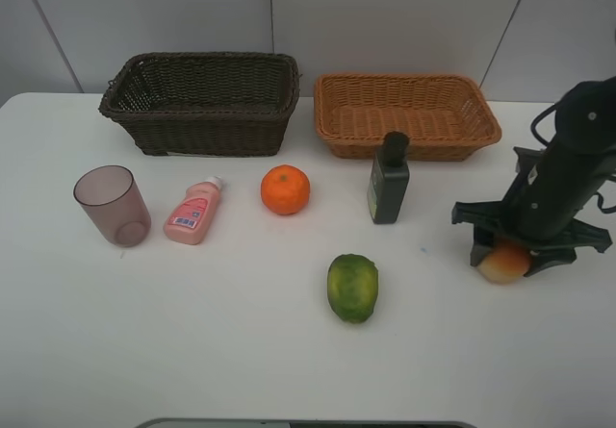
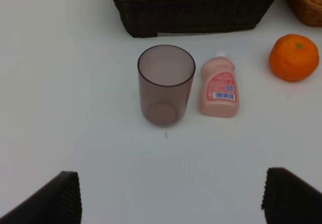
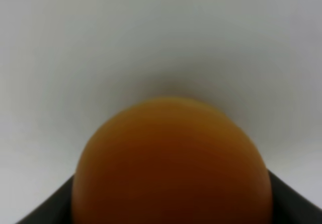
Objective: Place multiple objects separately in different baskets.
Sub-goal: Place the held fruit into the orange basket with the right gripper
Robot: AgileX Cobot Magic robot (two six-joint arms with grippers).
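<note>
On the white table (image 1: 241, 351), six objects lie in front of two woven baskets at the far edge. These are a deeper dark brown basket (image 1: 202, 62) on the left and a shallower orange-tan basket (image 1: 409, 82) on the right. From left to right stand a translucent mauve cup (image 1: 113, 205), upright; a pink bottle (image 1: 193, 213) lying on its side with its white cap toward the baskets; an orange (image 1: 285, 189); and a dark green bottle (image 1: 388, 180) with a black cap, upright. A green-yellow oval fruit (image 1: 352, 288) lies nearer the camera, well apart from the rest.

At the right edge of the table the red-yellow round fruit (image 1: 504, 261) sits under the right gripper (image 1: 513, 255). The high view shows its red and yellow skin. The right wrist view shows it only as a blurred orange dome filling the lower frame, with a dark finger touching each flank. The jaws are partly apart and clamped on this fruit. Whether it rests on the table cannot be told.

Only its own wrist view shows the left gripper (image 2: 171, 204). Its jaws stand wide apart over bare table and hold nothing, with the cup, pink bottle and orange ahead of it.
</note>
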